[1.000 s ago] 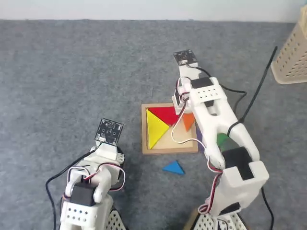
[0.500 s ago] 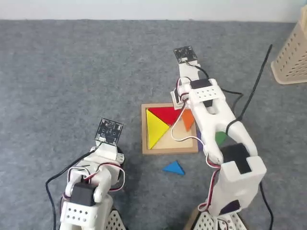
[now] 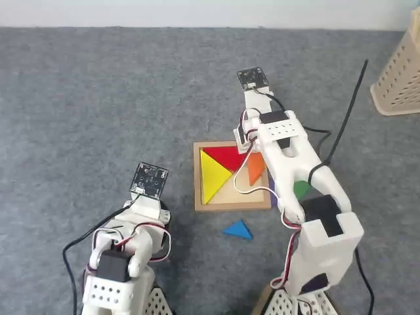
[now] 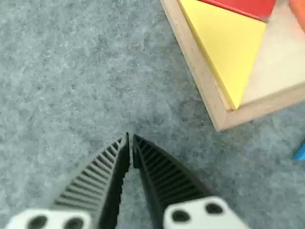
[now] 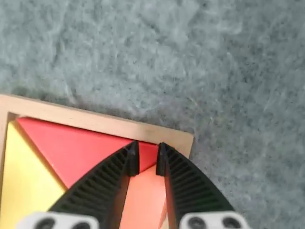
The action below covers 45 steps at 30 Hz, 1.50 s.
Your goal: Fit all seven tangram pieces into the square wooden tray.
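The square wooden tray (image 3: pixel 197 177) lies mid-table with a red triangle (image 3: pixel 226 156) along its far side, a yellow triangle (image 3: pixel 211 176) at its left and an orange piece (image 3: pixel 255 168) at its right. My right gripper (image 5: pixel 147 152) hovers slightly open over the tray's far right corner, its tips above the red triangle (image 5: pixel 81 148) and the orange piece (image 5: pixel 143 195). A blue triangle (image 3: pixel 237 230) rests on the carpet in front of the tray. A green piece (image 3: pixel 302 189) peeks out beside the right arm. My left gripper (image 4: pixel 129 138) is shut over bare carpet near the tray's corner (image 4: pixel 200 71).
Grey carpet covers the table. A cream perforated basket (image 3: pixel 397 72) stands at the far right edge. A black cable (image 3: pixel 348 111) runs from the right arm toward the back. The right arm (image 3: pixel 282 131) hides the tray's right rim.
The right arm has shifted slightly left over the tray, and a bit more of the orange piece shows. The left arm has kept still.
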Available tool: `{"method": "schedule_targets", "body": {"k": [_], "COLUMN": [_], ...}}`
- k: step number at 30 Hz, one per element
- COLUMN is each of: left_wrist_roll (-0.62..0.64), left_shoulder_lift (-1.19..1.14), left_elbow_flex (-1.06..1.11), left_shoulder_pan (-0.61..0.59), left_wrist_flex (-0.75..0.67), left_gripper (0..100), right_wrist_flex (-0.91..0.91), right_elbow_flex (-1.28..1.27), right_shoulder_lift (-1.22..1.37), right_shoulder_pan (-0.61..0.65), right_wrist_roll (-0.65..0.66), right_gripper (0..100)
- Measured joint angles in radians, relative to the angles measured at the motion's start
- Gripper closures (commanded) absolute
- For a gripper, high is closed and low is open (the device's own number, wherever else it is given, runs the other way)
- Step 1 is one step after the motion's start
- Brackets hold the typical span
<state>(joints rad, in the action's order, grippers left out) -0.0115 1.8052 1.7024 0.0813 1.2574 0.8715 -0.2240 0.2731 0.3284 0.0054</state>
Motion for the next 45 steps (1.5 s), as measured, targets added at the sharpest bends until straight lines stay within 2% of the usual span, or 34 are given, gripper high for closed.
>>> {"method": "schedule_targets", "body": {"k": [7, 16, 37, 45], "left_wrist_roll": [0.0, 0.0, 0.0, 0.0], "left_shoulder_lift": [0.0, 0.0, 0.0, 0.0], "left_elbow_flex": [0.0, 0.0, 0.0, 0.0], "left_shoulder_pan": [0.0, 0.0, 0.0, 0.0], "left_wrist_flex": [0.0, 0.0, 0.0, 0.0], "left_gripper": [99, 99, 99, 99], "right_wrist_flex": [0.003, -0.054, -0.08, -0.08], "right_elbow_flex": [-0.02, -0.232, -0.269, -0.282], "right_shoulder_lift": [-0.02, -0.288, -0.207, -0.207], "right_shoulder_pan": [0.0, 0.0, -0.037, 0.008], "right_wrist_roll": [0.0, 0.0, 0.025, 0.034], "right_gripper": [94.0, 94.0, 94.0, 94.0]}}
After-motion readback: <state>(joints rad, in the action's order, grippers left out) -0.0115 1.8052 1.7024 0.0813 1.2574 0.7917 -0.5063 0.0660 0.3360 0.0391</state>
